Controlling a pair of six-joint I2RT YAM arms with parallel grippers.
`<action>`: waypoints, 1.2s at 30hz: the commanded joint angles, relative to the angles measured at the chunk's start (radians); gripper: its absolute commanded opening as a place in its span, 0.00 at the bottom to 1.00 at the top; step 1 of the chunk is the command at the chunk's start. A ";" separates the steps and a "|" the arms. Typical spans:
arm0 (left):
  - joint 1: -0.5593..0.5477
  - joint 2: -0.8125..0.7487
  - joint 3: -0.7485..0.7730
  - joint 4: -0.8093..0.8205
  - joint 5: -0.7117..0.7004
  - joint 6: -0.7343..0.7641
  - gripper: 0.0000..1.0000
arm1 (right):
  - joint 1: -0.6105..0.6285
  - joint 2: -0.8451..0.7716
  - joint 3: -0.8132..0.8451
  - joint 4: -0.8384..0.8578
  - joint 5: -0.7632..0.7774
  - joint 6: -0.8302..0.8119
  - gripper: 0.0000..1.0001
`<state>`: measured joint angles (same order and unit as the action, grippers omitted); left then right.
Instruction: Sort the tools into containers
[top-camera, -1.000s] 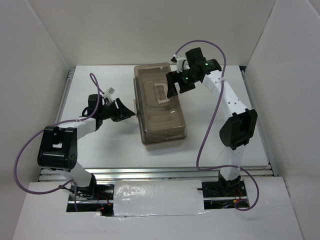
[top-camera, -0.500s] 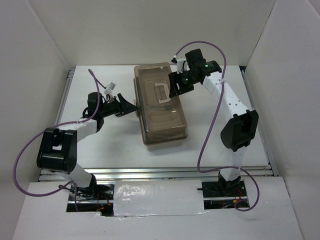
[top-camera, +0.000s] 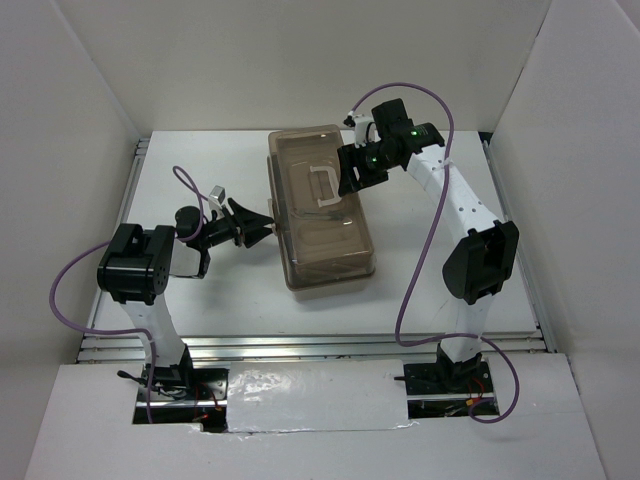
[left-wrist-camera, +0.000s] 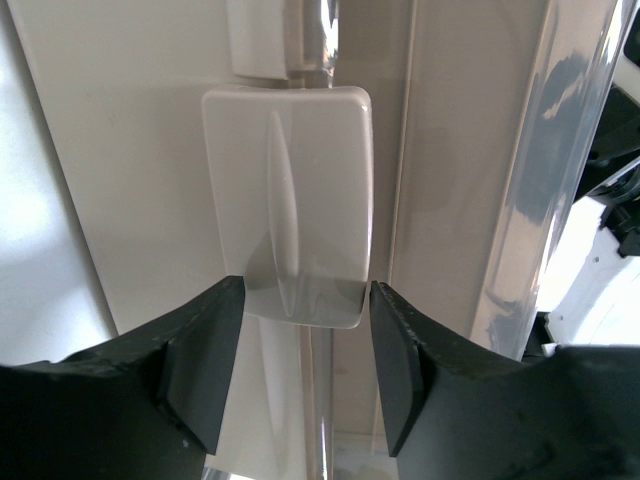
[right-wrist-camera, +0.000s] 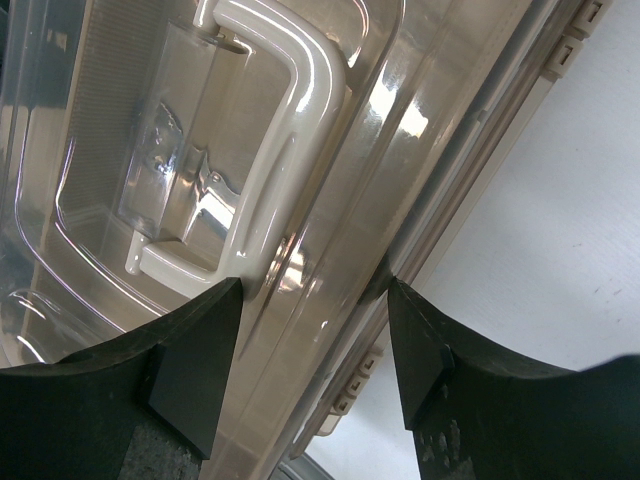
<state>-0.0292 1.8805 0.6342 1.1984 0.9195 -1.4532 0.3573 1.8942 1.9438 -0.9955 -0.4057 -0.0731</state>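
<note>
The containers are one closed beige toolbox with a translucent brown lid and a white handle, lying mid-table. No tools show; the lid blurs whatever lies inside. My left gripper is at the box's left side, open, its fingertips straddling the lower end of a beige latch with slim gaps. My right gripper sits on the lid's right edge beside the handle. One fingertip rests on the lid top and the other against the outer rim, open around it.
White walls close in the table on the left, back and right. A metal rail runs along the near edge. Purple cables loop off both arms. Small beige hinge clips line the box's right side.
My left gripper has turned at the box's left latch, and the left arm's elbow has folded in. My right gripper has narrowed onto the lid's right edge.
</note>
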 joint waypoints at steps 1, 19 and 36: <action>0.009 0.023 0.004 0.644 0.028 -0.110 0.66 | 0.028 0.031 -0.046 -0.055 0.001 -0.042 0.67; -0.035 0.066 0.094 0.645 -0.015 -0.173 0.99 | 0.065 0.026 -0.054 -0.060 0.042 -0.065 0.69; 0.026 -0.127 0.016 0.645 -0.004 -0.124 0.99 | 0.058 0.031 -0.080 -0.020 0.186 -0.048 0.26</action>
<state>-0.0044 1.8252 0.6453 1.2297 0.9218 -1.5864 0.3897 1.8683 1.9228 -0.9749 -0.2901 -0.0753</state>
